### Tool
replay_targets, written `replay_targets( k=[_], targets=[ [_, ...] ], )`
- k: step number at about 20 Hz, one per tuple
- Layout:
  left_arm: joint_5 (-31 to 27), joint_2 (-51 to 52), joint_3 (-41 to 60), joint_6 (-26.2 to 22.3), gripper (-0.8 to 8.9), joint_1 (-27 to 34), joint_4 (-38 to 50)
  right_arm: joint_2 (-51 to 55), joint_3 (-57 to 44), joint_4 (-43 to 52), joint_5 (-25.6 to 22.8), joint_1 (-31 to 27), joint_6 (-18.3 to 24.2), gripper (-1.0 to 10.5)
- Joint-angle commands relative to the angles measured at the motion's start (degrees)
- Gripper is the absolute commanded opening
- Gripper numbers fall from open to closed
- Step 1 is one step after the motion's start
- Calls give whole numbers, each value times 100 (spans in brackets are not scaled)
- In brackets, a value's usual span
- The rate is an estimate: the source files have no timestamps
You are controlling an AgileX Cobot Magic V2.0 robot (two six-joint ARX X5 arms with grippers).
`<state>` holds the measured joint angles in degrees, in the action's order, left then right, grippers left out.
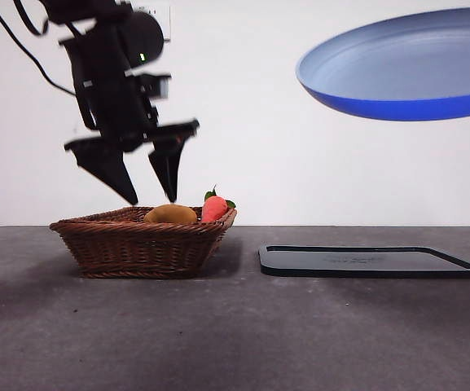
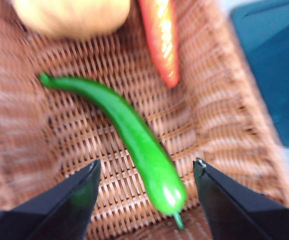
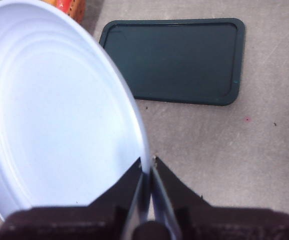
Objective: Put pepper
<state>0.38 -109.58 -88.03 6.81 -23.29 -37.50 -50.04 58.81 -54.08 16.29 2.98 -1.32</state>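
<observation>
The pepper [image 2: 134, 137] is a slim glossy green vegetable lying slantwise on the floor of the wicker basket [image 2: 219, 125]. My left gripper [image 2: 147, 172] is open right above it, one jaw on each side of its thick end. In the front view the left gripper [image 1: 149, 195] hangs just over the basket [image 1: 141, 244]; the pepper is hidden behind the basket's wall there. My right gripper [image 3: 148, 167] is shut on the rim of a blue plate [image 3: 49, 110], held high at the right in the front view [image 1: 406, 69].
An orange-yellow fruit [image 1: 170, 214] and a red strawberry-like fruit [image 1: 214, 208] lie in the basket's far part. A dark flat tray [image 1: 369, 261] lies on the table right of the basket, below the plate. The grey table stretches in front.
</observation>
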Motion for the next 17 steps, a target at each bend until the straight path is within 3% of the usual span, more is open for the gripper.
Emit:
replay_targets(
  k=[1,17],
  targets=[
    [-31,-337,-140,90,324,-42,177,-13,70,11,17,2,-79,3],
    [-186,-874,-138,225,324,-74,426,-15,70,-42,31,7,-31,3]
  ],
)
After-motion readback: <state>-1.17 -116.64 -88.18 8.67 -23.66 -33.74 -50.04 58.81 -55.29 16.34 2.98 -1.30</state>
